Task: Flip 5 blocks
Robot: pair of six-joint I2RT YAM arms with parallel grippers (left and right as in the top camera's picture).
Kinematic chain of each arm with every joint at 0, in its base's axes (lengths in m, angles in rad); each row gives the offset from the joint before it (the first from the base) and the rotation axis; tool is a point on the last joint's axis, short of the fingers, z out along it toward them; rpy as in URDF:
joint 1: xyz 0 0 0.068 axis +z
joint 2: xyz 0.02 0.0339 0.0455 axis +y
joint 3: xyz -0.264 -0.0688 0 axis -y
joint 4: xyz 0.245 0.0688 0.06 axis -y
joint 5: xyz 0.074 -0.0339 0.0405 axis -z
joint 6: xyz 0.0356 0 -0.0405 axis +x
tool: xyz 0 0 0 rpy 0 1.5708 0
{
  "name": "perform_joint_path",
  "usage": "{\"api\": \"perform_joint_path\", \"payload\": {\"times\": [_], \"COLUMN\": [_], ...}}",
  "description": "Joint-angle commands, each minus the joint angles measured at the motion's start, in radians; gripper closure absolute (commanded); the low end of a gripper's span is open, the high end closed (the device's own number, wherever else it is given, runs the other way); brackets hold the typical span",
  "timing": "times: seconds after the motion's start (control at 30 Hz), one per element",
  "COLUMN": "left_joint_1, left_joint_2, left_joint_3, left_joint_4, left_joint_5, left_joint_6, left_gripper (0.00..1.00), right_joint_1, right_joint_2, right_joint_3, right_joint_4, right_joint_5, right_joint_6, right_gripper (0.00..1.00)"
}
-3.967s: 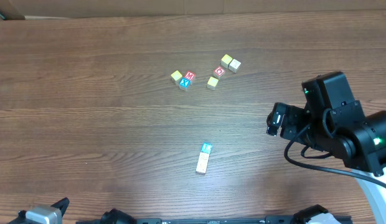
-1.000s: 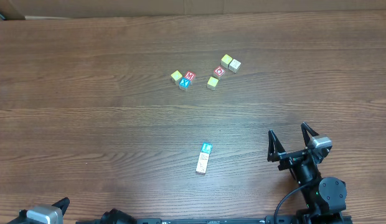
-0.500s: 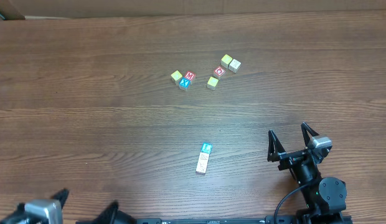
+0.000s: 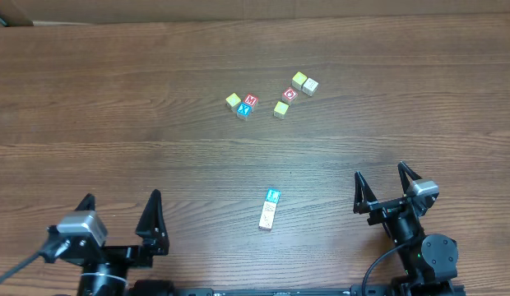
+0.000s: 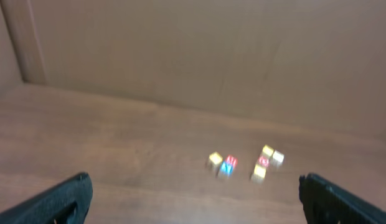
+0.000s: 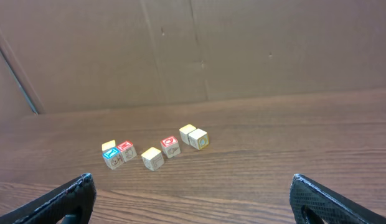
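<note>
left of the right gripper, jaws apart: nearest blocks, row pointing away; farther from the left gripper, equally spread.

Seven small wooden alphabet cubes are counted in the far cluster: three yellow-topped, two red-topped, one blue-topped, one cream. In a separate near row, one blue-faced cube and seemingly two pale cubes are counted. Two black robot grippers are counted, the left gripper and the right gripper, and one brown wooden table.
</note>
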Motion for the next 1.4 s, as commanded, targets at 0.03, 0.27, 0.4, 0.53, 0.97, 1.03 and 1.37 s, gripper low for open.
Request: {"api": "perform_joint_path", "payload": {"times": [0.03, 0.27, 0.4, 0.53, 0.97, 1.03, 1.37], "left_joint_1": [0.055, 0.068, 0.071, 0.071, 0.07, 0.07, 0.07], "left_joint_2": [-0.137, -0.239, -0.24, -0.24, -0.24, -0.24, -0.24], "left_joint_3": [-0.2, -0.479, -0.622, -0.762, -0.936, -0.936, -0.936], "left_joint_4": [0.119, 0.351, 0.522, 0.695, 0.836, 0.775, 0.757], "left_joint_5": [0.133, 0.148, 0.143, 0.136, 0.137, 0.137, 0.138], "left_joint_6": [0.026, 0.026, 0.027, 0.026, 0.068, 0.067, 0.064], "left_gripper": [0.0, 0.0, 0.0, 0.0, 0.0, 0.0, 0.0], "right_joint_1": [-0.005, -0.005, -0.005, -0.005, -0.005, -0.005, -0.005], "right_joint_2": [-0.011, -0.011, -0.011, -0.011, -0.011, -0.011, -0.011], "right_joint_3": [-0.011, -0.011, -0.011, -0.011, -0.011, -0.011, -0.011], "right_joint_4": [0.004, 0.004, 0.004, 0.004, 0.004, 0.004, 0.004], "right_joint_5": [-0.006, -0.006, -0.006, -0.006, -0.006, -0.006, -0.006], "right_joint_6": [-0.019, -0.019, -0.019, -0.019, -0.019, -0.019, -0.019], "right_gripper": [0.0, 0.0, 0.0, 0.0, 0.0, 0.0, 0.0]}}
